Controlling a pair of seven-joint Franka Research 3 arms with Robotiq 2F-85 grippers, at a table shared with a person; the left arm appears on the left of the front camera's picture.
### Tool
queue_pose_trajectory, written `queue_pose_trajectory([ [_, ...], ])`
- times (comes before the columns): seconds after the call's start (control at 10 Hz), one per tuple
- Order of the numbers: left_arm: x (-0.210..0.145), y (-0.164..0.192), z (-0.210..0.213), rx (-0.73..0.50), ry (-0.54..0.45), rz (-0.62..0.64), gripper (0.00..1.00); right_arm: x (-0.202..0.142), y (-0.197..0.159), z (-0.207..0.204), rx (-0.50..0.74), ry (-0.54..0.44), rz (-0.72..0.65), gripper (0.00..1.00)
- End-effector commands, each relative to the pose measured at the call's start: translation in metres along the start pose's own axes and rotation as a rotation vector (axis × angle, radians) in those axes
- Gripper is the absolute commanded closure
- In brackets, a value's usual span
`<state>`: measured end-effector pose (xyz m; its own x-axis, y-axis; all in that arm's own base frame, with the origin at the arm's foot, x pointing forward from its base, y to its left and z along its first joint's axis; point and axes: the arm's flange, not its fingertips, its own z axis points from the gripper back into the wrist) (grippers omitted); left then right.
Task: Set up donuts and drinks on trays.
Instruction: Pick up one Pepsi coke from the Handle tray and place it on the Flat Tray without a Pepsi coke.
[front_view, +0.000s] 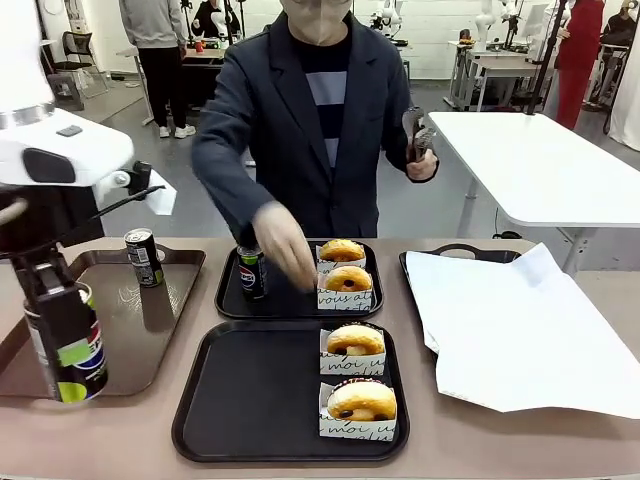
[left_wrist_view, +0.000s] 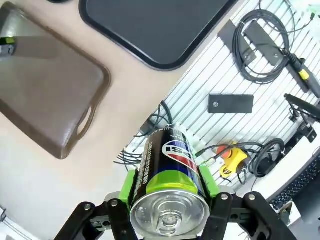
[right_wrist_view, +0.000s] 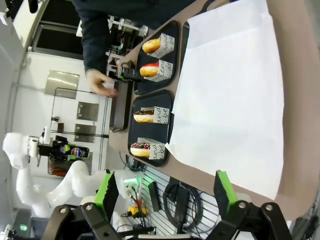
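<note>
The left tool (left_wrist_view: 169, 212) clamps a slim black soda can (left_wrist_view: 170, 172) near its silver top, and the right tool (right_wrist_view: 167, 197) gapes empty; judging by the rimmed brown plastic tray (front_view: 250, 395) beside the left tool, a clipped rim could topple the can.

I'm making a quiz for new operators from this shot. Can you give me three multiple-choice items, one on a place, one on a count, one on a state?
1. Where does the free can stand?
A. on the brown tray
B. on the white paper
C. on the near black tray

2. How many donuts are on the near black tray?
A. none
B. two
C. four

3. What is the left gripper doing?
A. standing open with nothing in it
B. gripping a donut
C. gripping a can

Answers:
1 A: the can stands upright on the brown tray's far part.
2 B: two sleeved donuts sit along that tray's right side.
3 C: its green pads clamp a can, held above the table edge.
</note>
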<state>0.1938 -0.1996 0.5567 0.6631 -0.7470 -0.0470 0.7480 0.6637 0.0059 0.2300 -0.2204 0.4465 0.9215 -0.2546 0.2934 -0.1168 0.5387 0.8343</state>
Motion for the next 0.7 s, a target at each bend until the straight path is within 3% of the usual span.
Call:
queue_pose_trajectory([
  [0.0,0.033,0.013,-0.031,0.007,0.023,0.011,0.41,0.001,0.0,-0.001,0.021,-0.015,0.017,0.0],
  [0.6,0.128,0.011,-0.058,-0.006,0.008,-0.02,0.41,0.001,0.0,-0.001,0.021,-0.015,0.017,0.0],
])
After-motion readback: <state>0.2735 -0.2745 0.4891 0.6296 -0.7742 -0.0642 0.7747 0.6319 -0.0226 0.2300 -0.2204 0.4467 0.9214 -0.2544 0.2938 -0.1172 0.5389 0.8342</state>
